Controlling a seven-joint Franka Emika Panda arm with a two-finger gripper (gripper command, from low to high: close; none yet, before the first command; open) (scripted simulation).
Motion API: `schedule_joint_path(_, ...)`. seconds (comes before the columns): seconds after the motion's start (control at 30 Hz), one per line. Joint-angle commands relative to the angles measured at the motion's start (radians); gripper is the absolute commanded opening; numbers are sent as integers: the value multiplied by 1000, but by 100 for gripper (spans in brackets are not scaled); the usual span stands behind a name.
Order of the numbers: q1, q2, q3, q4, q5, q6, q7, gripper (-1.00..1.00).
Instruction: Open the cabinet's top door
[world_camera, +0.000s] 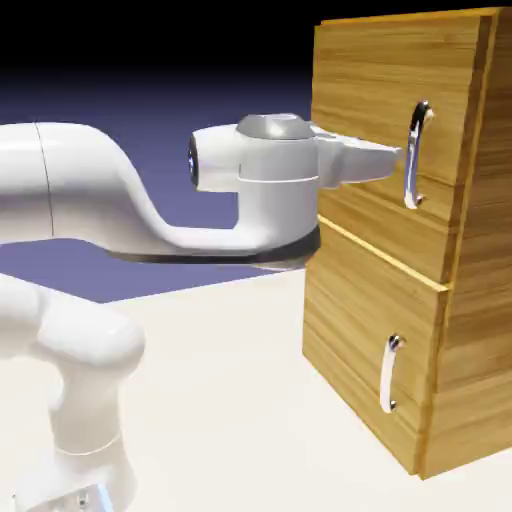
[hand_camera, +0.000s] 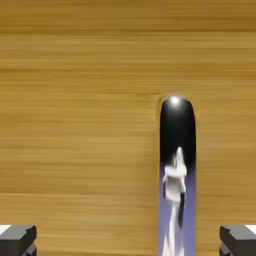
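Note:
The cabinet (world_camera: 470, 330) of light brown wood stands at the exterior view's right. Its top door (world_camera: 365, 90) lies flush and carries a long curved silver handle (world_camera: 417, 155). My gripper (world_camera: 393, 156) reaches level toward that handle and its tip is just short of the bar. In the hand view the door's wood (hand_camera: 75, 125) fills the picture. The handle (hand_camera: 176, 175) rises from the bottom edge, right of the middle. My gripper (hand_camera: 128, 241) is open: the two grey fingertips (hand_camera: 17, 239) sit far apart at the bottom corners, with the bar between them and touching neither.
Below the top door is a lower door (world_camera: 350, 330) with a shorter silver handle (world_camera: 389, 373). The arm's white links (world_camera: 90, 190) cross from the exterior view's left above the pale tabletop (world_camera: 220, 380).

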Motion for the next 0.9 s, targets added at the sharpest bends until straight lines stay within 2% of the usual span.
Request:
schedule_joint_path(0.0,12,-7,-16,9,-43,1,32,0)
schedule_joint_path(0.27,204,45,-126,124,-98,-52,58,0)
schedule_joint_path(0.3,204,45,-126,124,-98,-52,58,-100)
schedule_joint_path(0.87,-376,-68,337,-273,225,-253,5,-100)
